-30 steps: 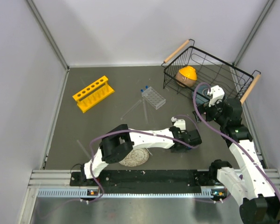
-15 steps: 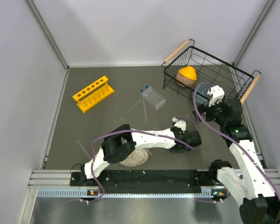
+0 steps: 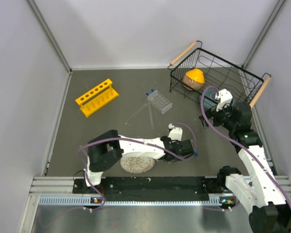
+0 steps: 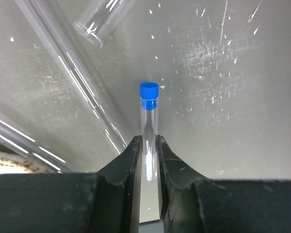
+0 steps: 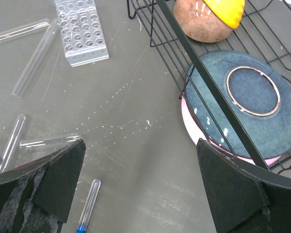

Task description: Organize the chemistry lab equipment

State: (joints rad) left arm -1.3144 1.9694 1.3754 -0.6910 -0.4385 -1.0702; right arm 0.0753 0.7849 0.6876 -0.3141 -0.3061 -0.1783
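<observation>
From above, the yellow rack (image 3: 97,97) looks empty and test tubes (image 3: 136,115) lie loose on the tabletop, so most sorting is left; the left wrist view shows the left gripper (image 4: 148,141) clenched on a clear blue-capped vial (image 4: 148,114) near the middle, low over the tabletop; the right wrist view shows the right gripper (image 5: 139,145) spread wide, holding nothing.
</observation>
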